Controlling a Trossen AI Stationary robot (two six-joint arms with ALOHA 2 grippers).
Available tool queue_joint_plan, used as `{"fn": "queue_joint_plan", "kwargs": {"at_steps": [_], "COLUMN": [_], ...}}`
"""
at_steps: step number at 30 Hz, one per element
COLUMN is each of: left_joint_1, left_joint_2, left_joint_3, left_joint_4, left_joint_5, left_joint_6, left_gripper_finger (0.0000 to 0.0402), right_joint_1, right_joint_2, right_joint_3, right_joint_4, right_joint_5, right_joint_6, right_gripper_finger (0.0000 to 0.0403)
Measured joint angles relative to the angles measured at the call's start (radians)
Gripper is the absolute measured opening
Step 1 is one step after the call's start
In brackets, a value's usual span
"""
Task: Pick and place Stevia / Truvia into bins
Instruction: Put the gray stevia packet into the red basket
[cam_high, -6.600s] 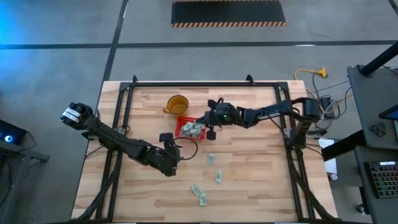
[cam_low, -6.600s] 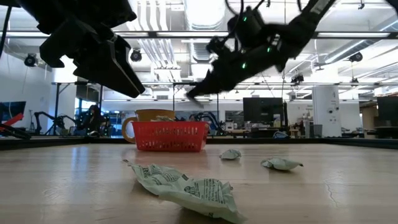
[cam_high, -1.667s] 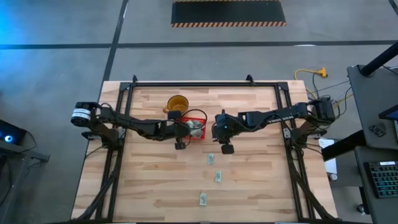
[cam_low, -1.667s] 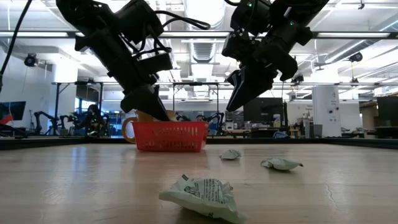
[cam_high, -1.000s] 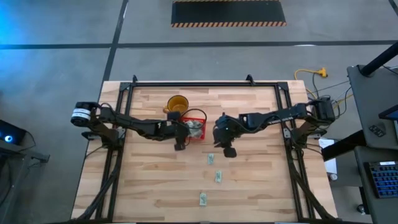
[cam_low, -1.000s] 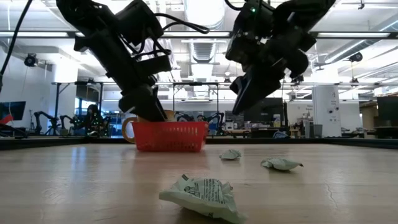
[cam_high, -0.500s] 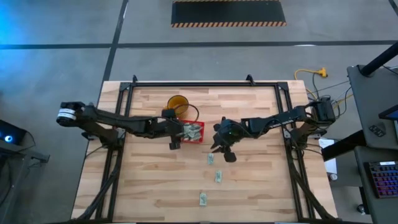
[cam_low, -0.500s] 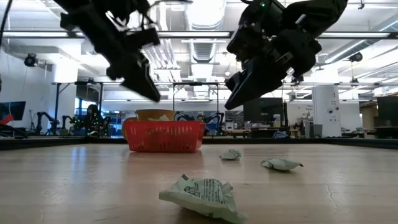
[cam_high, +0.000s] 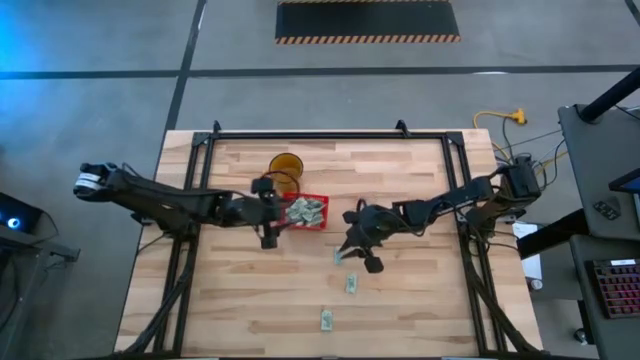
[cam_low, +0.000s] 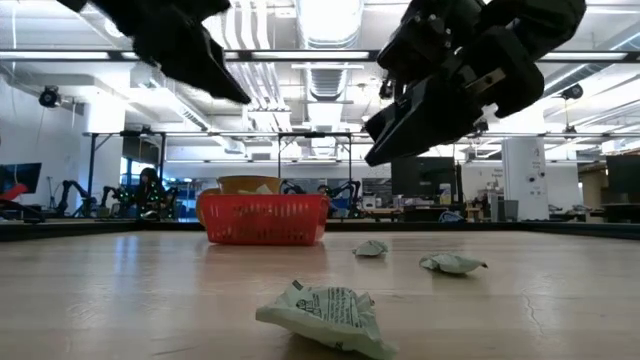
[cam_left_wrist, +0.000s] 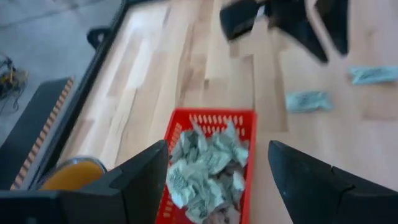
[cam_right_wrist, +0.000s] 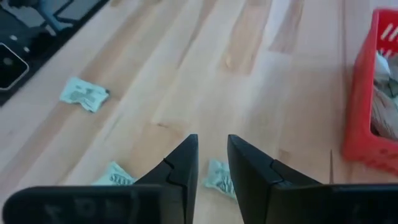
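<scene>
The red basket (cam_high: 306, 212) stands mid-table, heaped with pale green sachets (cam_left_wrist: 205, 163). Three more sachets lie flat on the wood toward the near edge: one (cam_high: 340, 256), a second (cam_high: 351, 284) and a third (cam_high: 326, 319). My left gripper (cam_high: 272, 213) hovers open just left of the basket, raised high in the low view (cam_low: 215, 80). My right gripper (cam_high: 350, 245) hangs above the loose sachet (cam_right_wrist: 219, 175) nearest the basket, fingers a little apart and holding nothing.
An amber cup (cam_high: 286, 165) sits at the basket's far-left corner. Two other loose sachets (cam_right_wrist: 84, 93) (cam_right_wrist: 115, 175) show in the right wrist view. Black frame rails run along the table's left, right and far edges. Bare wood lies left of and near the basket.
My left gripper has risen out of the basket and drawn back toward the table's left. My right gripper has moved from beside the basket toward the near edge, over the loose sachet nearest the basket. The basket has shifted slightly leftward.
</scene>
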Motion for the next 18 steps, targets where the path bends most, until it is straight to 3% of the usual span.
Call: {"fn": "queue_joint_plan", "kwargs": {"at_steps": [5,9,18], "left_joint_1": [-0.040,-0.064,-0.085], "left_joint_2": [-0.054,-0.084,-0.110], "left_joint_3": [0.000,0.000,-0.045], "left_joint_4": [-0.001,-0.037,-0.048], "left_joint_5": [0.000,-0.003,-0.004], "left_joint_6": [0.009,0.009,0.008], "left_gripper_finger": [0.0259,0.0259,0.0259], "right_joint_1": [0.016,0.008,0.009], "right_joint_2": [0.089,0.162,0.178], "right_joint_3": [0.003,0.044,0.097], "right_joint_4": [0.119,0.063,-0.028], "right_joint_5": [0.000,0.001,0.000], "right_joint_6": [0.022,0.025,0.054], "right_gripper_finger": [0.0086,0.0090,0.0090]}}
